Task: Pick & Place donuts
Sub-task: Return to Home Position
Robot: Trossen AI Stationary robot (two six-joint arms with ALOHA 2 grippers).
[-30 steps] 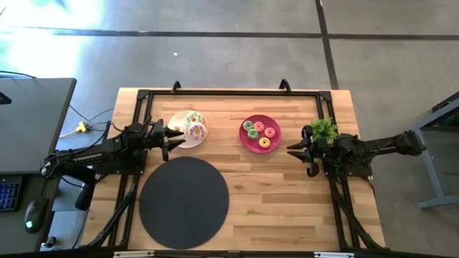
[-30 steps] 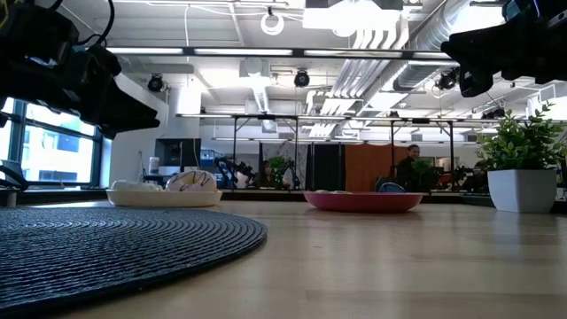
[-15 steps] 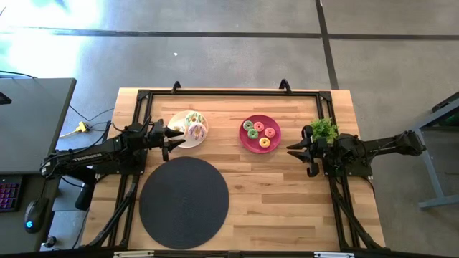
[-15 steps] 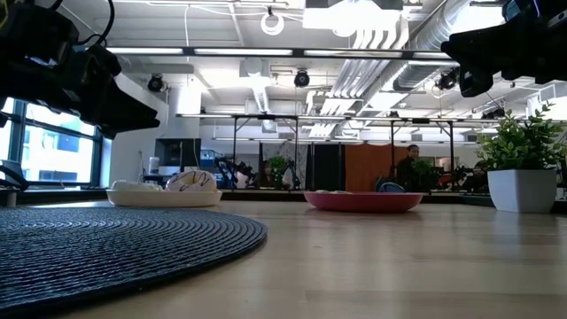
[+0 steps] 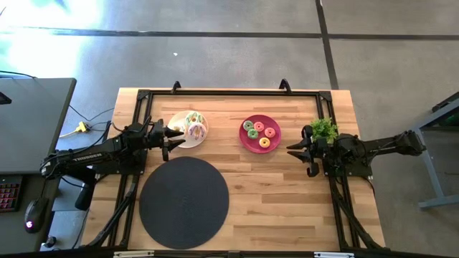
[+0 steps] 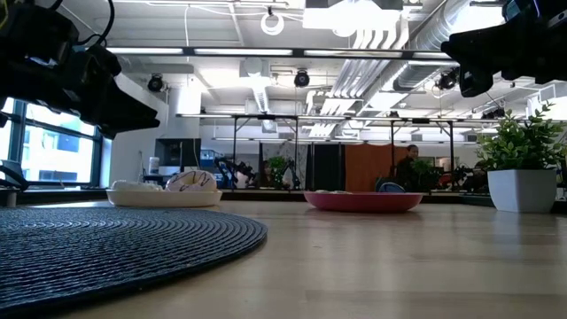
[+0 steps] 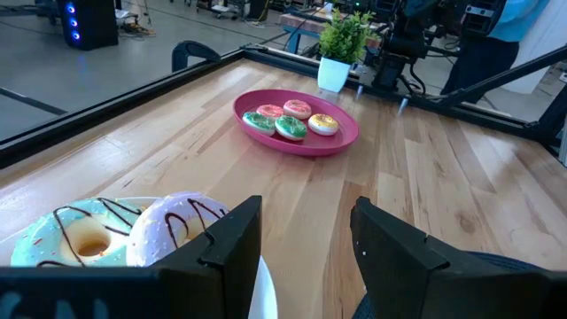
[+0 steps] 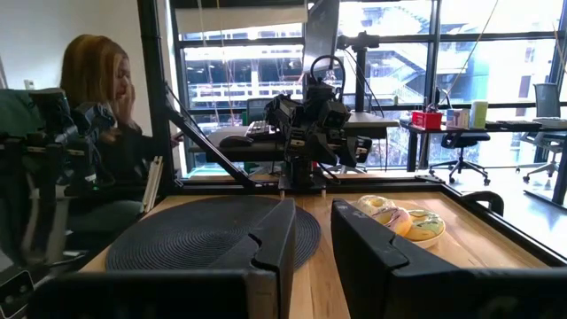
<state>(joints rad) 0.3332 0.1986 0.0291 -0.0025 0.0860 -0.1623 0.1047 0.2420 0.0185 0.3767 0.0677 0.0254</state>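
Larger iced donuts (image 5: pixel 195 129) lie on a white plate (image 5: pixel 178 122) at the table's far left. Several tiny donuts (image 5: pixel 259 133) lie on a red plate (image 5: pixel 275 123) near the far middle. My left gripper (image 5: pixel 179 134) hovers level beside the white plate's near-left rim. It stands open (image 7: pixel 306 239), with a blue donut (image 7: pixel 75 235) and a lilac donut (image 7: pixel 182 221) just beyond its fingers. My right gripper (image 5: pixel 290 149) hovers right of the red plate, above the table. Its fingers (image 8: pixel 312 239) are a narrow gap apart with nothing between them.
A dark round woven mat (image 5: pixel 183 202) covers the near left of the table. A small potted plant (image 5: pixel 324 129) stands beside my right arm. A black frame (image 5: pixel 229 92) runs along the table's far edge. A person (image 8: pixel 97 97) sits beyond the table's near side.
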